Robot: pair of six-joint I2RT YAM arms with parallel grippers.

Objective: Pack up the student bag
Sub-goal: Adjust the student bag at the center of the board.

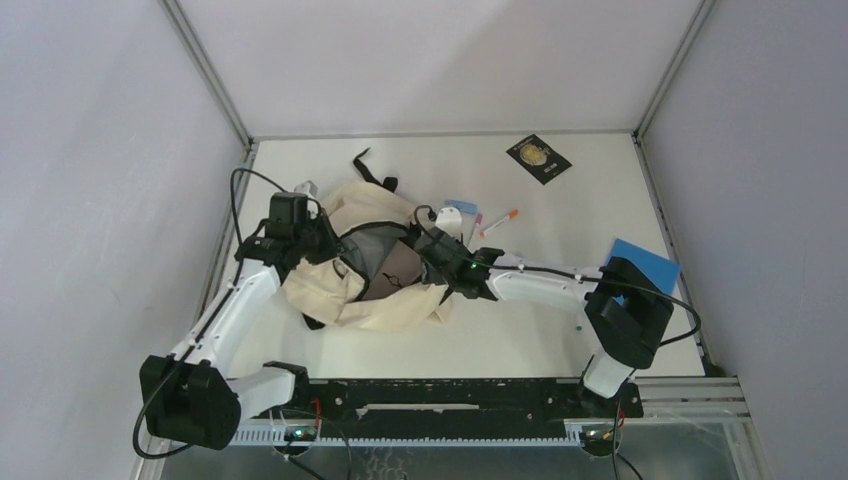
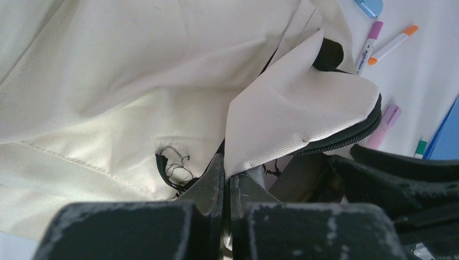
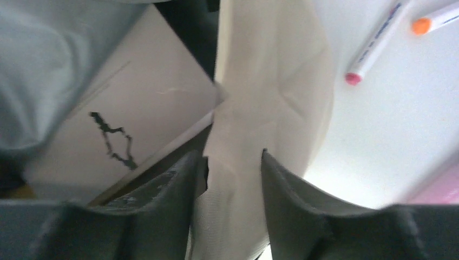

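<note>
Left hand (image 2: 227,177) tight on student bag (image 2: 108,81)

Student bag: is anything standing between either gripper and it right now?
Nothing visible does. The left gripper is pinched shut on the student bag, gripping its cream fabric, and the right gripper has the bag's rim fabric between its open fingers. The markers lie on the table beside the bag.

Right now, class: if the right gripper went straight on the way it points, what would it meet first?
The student bag: its cream fabric edge sits between the right gripper's fingers and runs straight ahead. What lies beyond it is unclear from this view.
</note>
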